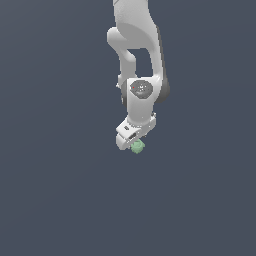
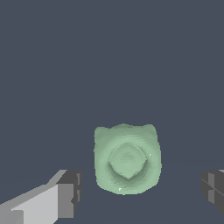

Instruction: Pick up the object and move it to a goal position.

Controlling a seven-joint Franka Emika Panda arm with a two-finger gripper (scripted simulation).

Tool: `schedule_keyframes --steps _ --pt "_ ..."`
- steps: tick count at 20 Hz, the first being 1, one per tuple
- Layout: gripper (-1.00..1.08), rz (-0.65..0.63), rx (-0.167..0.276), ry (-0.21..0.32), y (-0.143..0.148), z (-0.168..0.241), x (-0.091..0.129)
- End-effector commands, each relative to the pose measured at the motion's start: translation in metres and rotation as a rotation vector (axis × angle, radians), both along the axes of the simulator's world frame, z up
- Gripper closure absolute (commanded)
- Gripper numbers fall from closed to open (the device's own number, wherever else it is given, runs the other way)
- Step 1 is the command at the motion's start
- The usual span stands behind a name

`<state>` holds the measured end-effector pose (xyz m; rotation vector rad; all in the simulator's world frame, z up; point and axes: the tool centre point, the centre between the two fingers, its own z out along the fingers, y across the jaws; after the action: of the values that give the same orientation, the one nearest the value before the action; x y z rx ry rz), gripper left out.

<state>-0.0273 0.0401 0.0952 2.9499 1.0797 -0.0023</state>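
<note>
The white arm [image 1: 137,55] reaches down from twelve o'clock in the exterior view, its end effector [image 1: 134,144] directly over the object [image 1: 137,146], a pale green lumpy blob that peeks out at the tool's five o'clock edge. In the wrist view the object [image 2: 127,158] sits between the two dark fingertips [image 2: 70,192], which stand wide apart with clear gaps on both sides, gripping nothing.

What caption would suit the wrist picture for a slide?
Pale green knobbly object lying between the gripper's open jaws, not yet grasped.
</note>
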Motion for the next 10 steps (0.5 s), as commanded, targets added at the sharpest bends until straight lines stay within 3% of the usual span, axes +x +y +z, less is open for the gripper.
schedule_keyframes --steps 1,10 --pt "-0.92 0.033 0.000 -0.001 0.0026 -0.0032 -0.0015" --pt "-0.92 0.051 0.001 -0.001 0.0043 -0.0082 -0.0027"
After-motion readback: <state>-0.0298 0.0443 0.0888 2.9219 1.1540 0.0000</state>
